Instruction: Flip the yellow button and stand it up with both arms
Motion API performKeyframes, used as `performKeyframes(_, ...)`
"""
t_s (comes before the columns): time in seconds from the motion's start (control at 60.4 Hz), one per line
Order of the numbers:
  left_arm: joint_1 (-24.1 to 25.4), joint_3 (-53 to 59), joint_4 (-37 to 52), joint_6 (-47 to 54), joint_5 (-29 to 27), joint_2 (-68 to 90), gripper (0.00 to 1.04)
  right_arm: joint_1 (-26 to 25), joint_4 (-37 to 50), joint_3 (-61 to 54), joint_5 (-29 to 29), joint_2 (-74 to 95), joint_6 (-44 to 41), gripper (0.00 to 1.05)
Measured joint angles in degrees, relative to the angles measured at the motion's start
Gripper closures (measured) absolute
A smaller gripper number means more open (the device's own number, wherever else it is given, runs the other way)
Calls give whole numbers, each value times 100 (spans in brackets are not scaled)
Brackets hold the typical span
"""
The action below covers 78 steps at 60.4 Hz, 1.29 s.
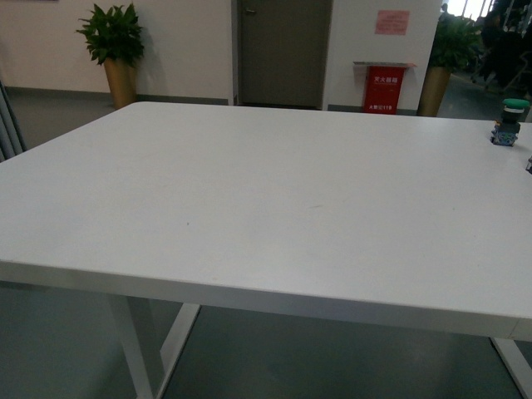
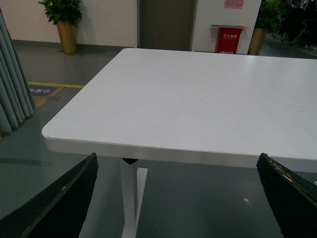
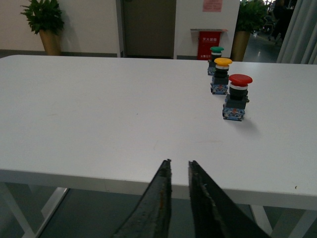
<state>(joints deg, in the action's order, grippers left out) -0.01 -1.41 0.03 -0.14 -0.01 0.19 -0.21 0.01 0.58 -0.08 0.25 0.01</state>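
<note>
Three buttons stand in a row on a white table, and both grippers wait off its near edge.

The left gripper has its fingers spread wide apart, holding nothing. The right gripper has its fingers almost closed, with only a thin gap and nothing between them. Farther away, on the right side of the white table, stands the red button. Just behind it the yellow button stands upright with its cap on top. The green button is farthest.
</note>
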Motion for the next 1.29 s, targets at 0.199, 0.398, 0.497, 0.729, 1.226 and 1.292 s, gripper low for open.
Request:
performKeyframes(0.199,0,0,0,0,0,2,6,0,0,0,0,0,0,49)
performKeyframes(0.398,0,0,0,0,0,2,6,0,0,0,0,0,0,17)
performKeyframes(0.497,0,0,0,0,0,2,6,0,0,0,0,0,4,5)
performKeyframes(0.729,0,0,0,0,0,2,6,0,0,0,0,0,2,7)
performKeyframes(1.226,0,0,0,0,0,2,6,0,0,0,-2,0,2,7)
performKeyframes(1.292,0,0,0,0,0,2,6,0,0,0,0,0,2,7)
